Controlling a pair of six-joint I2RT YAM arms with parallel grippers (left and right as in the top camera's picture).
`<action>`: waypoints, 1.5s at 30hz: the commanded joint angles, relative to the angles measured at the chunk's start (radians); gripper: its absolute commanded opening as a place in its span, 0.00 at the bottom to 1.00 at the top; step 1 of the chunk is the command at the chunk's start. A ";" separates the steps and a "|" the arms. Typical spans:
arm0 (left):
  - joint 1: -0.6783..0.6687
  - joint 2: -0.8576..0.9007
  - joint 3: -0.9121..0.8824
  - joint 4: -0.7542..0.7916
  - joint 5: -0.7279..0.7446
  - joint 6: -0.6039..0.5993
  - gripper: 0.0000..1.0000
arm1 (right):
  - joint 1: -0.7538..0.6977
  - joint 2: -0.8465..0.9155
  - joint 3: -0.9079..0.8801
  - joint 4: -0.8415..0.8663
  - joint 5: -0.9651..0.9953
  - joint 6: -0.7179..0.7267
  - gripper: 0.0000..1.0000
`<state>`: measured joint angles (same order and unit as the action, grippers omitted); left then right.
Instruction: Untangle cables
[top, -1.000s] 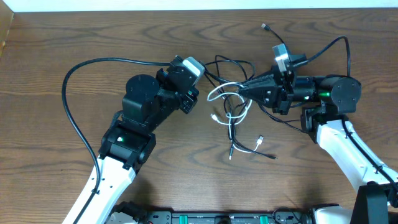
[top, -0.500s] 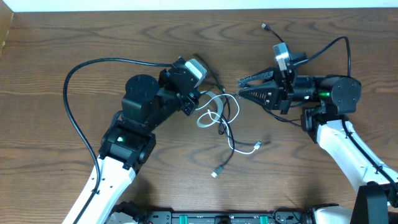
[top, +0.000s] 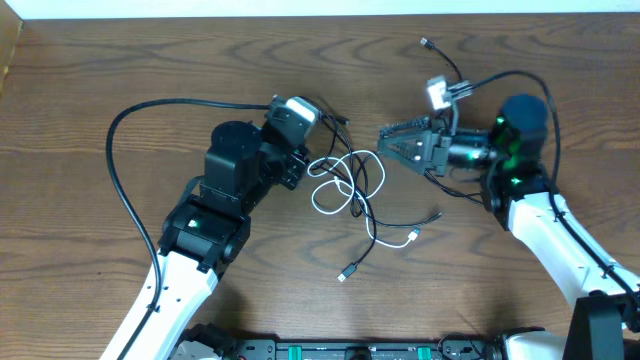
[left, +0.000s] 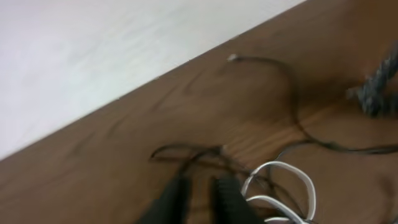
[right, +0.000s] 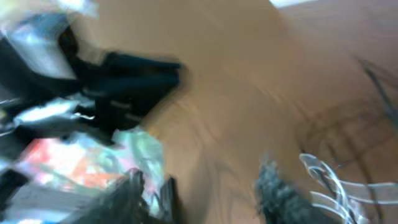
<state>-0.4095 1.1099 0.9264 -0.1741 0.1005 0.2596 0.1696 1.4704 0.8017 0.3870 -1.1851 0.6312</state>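
Between the two arms, mid-table: you find the cables (top: 352, 190), a loose knot of thin black cords looped through one white cable (left: 280, 164), lying flat on the brown wooden table (top: 90, 60).
Loose ends: a black plug (top: 345, 275) and a white plug (top: 415, 236) trail toward the near side, clear of the knot.
Left tool (left: 198, 200): it sits just left of the knot, high over the table, with its fingers a narrow gap apart and nothing between them.
Right tool (top: 388, 140): it is just right of the knot and points left at it, spread wide and empty; its own view is blurred.
Why opposite sides: probably so you can draw strands apart, each arm pulling away from the other.
Progress: the loops cross one another, so sorting remains.
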 joint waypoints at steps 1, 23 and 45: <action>0.000 0.000 0.026 -0.019 -0.164 -0.089 0.43 | 0.045 0.002 0.001 -0.129 0.228 -0.232 0.68; 0.051 0.009 0.026 -0.103 -0.165 -0.240 0.83 | 0.260 0.248 0.001 -0.190 0.520 -0.290 0.80; 0.072 0.013 0.026 -0.124 -0.165 -0.248 0.84 | 0.344 0.301 0.001 0.108 0.281 -0.161 0.01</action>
<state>-0.3500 1.1183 0.9264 -0.2955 -0.0551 0.0250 0.5358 1.7794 0.7963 0.4435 -0.7536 0.3973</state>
